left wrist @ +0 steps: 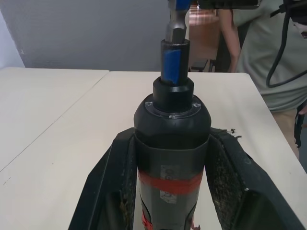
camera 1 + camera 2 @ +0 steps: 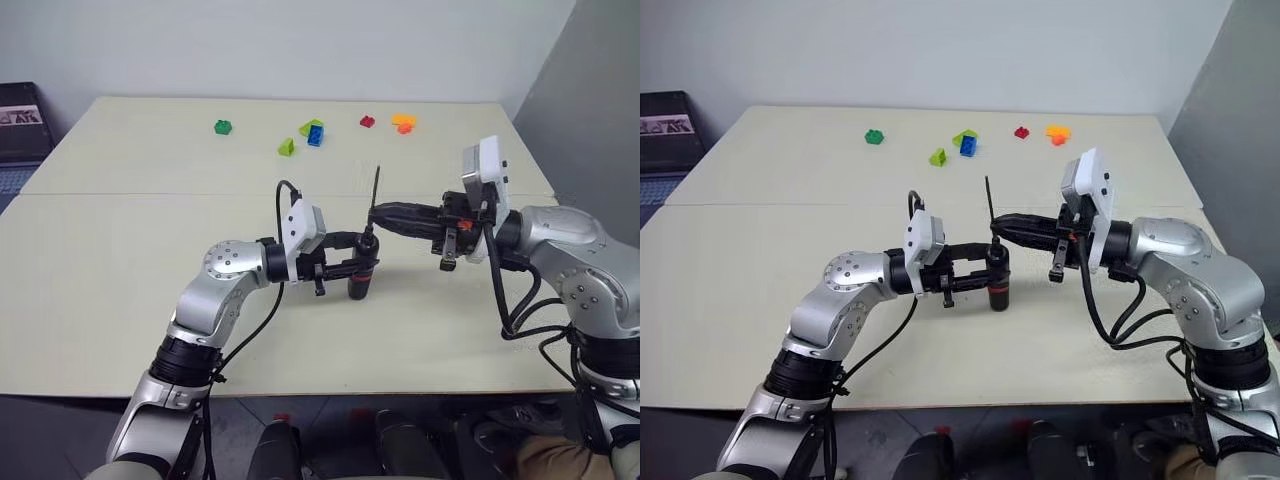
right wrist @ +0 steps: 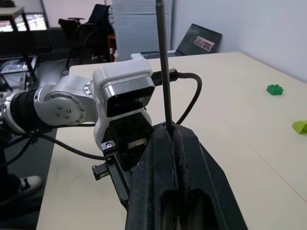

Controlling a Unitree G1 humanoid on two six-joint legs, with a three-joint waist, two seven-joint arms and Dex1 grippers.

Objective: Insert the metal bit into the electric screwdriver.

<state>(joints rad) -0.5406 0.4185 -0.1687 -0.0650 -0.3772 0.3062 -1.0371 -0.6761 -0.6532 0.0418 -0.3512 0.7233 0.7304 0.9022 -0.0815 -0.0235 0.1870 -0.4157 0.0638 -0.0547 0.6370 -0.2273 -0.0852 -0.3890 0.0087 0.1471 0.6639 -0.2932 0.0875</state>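
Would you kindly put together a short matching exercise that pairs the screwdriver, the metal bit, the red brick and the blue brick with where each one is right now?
Things:
1. electric screwdriver
2. metal bit
3. red brick
4. blue brick

Places:
A. on the far part of the table, just left of the orange brick
B. pinched upright in the right gripper
C. on the table, touching a yellow-green brick
D. clamped upright in the left gripper

Pairs: 1-D, 2-B, 3-A, 4-C

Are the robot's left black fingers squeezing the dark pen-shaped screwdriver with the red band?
Touching. In the left wrist view, both fingers of the left gripper press against the screwdriver's sides, no gap.
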